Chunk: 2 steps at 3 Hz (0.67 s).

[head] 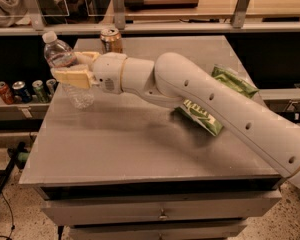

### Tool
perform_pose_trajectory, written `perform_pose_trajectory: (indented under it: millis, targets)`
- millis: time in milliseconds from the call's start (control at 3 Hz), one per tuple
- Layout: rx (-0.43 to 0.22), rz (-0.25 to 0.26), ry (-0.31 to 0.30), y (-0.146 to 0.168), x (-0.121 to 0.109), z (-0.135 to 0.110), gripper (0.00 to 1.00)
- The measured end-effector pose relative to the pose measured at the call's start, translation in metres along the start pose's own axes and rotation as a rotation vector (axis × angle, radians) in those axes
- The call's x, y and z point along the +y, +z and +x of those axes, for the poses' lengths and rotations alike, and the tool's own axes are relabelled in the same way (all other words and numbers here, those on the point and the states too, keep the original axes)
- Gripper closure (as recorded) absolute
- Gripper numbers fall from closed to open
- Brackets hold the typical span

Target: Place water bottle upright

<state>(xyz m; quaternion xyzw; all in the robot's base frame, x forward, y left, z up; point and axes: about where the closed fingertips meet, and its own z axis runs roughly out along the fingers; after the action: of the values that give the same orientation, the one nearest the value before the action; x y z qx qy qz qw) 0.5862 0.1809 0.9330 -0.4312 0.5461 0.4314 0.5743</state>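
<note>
The water bottle (65, 64) is a small clear ribbed plastic bottle with a white cap. It is near upright, tilted a little to the left, at the far left of the grey table (125, 139). Its base is at or just above the table top; I cannot tell which. My gripper (72, 68) reaches in from the right on the long white arm. Its tan fingers (71, 77) are opening around the bottle's middle and hide the label band.
A gold drink can (111, 39) stands at the table's back edge, just behind the gripper. Two green snack bags (202, 116) lie on the right, partly under the arm. Several cans (22, 91) stand on a low shelf to the left of the table.
</note>
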Motion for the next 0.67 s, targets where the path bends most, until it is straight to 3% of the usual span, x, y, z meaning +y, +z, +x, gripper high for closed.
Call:
perform_pose_trajectory:
  millis: [333,667]
  targets:
    - [-0.005,0.001,0.004,-0.0006,-0.0002,0.0008,0.13]
    - [-0.011,-0.002,0.007,-0.0007,0.0000,0.0014,0.00]
